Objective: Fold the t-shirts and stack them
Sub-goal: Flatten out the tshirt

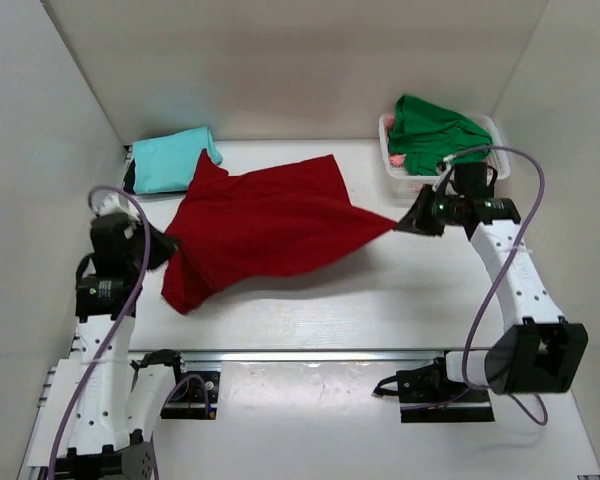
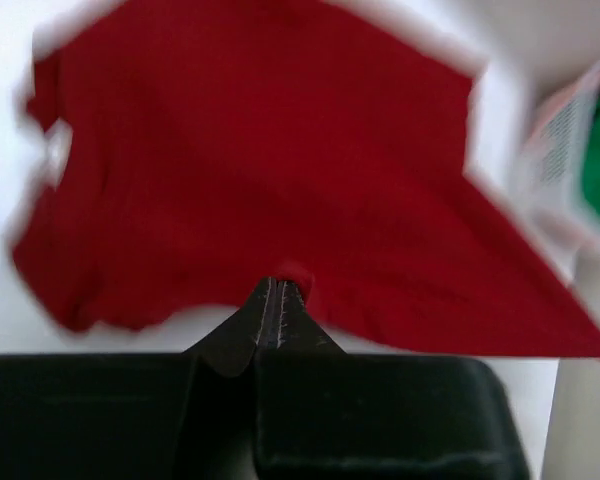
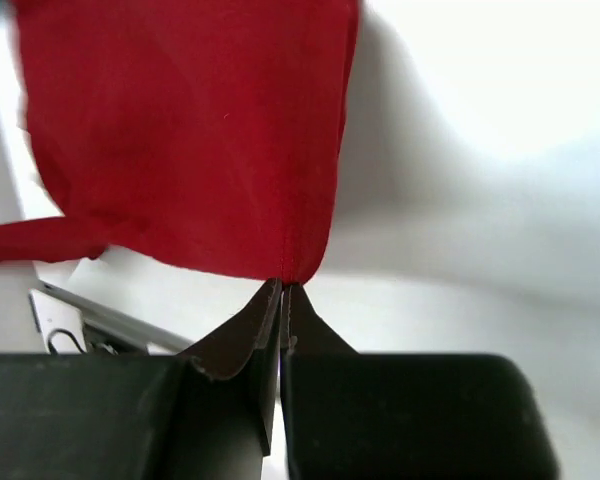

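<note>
"So how do the jaws stand?"

"Both pairs are pressed together. The left gripper (image 2: pixel 278 292) pinches one edge of the dark red t-shirt (image 1: pixel 265 225). The right gripper (image 3: pixel 282 290) pinches a corner drawn out to a point. The soft cloth is stretched between them over the white table (image 1: pixel 400 290), its near left part drooping in folds."

"What sits around it?"

"The light teal t-shirt (image 1: pixel 170 160) lies folded at the far left, and the red cloth's far edge reaches its corner. At the far right, just behind the right gripper, the white lattice basket (image 1: pixel 494 130) holds the crumpled bright green t-shirt (image 1: pixel 430 130), with something pink (image 1: pixel 397 160) beneath it."
</note>
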You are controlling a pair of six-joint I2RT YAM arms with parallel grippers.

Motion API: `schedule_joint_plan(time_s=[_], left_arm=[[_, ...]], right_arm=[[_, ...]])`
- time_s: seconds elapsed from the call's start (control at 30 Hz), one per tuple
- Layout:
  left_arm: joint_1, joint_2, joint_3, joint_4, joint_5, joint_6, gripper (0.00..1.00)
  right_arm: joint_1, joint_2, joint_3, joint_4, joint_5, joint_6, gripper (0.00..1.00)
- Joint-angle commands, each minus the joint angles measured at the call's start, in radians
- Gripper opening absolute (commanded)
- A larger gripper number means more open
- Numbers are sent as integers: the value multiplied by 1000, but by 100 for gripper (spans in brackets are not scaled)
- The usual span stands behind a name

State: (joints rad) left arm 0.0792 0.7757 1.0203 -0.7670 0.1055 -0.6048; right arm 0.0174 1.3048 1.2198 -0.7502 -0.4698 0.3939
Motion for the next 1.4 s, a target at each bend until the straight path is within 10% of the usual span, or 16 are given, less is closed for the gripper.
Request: schedule_joint_plan(time_s=[0.0,0.17,0.3,0.37,0.47,0.67,0.8,1.27,1.37], left_arm=[[-50,-171,-38,-144,42,-82,0],[-137,-52,64,-152,-18,-40,0],[-29,150,17,15,225,-1,2],[-56,305,-25,157,270,-91,21],[-101,480,104,322,241,-124,0],[51,842,863,313,220,-57,0],[79,981,1537,38,129,34,0],[7,182,384,118,40,85,0],[-50,71,407,77,-80,109,0]], right_arm=[[-7,-186,-34,-30,86,13,0],[10,-184,30,-52,65,-9,0],[55,66,130,8,-62,-18,1],[91,216,240,28,-52,-47,0],[122,463,534,11,-9,-84,0],[112,800,1444,-63,48,-113,0],[78,438,980,315,91,-90,0],[-48,-8,221,235,43,-90,0],[-31,-111,188,197,80,-86,0]])
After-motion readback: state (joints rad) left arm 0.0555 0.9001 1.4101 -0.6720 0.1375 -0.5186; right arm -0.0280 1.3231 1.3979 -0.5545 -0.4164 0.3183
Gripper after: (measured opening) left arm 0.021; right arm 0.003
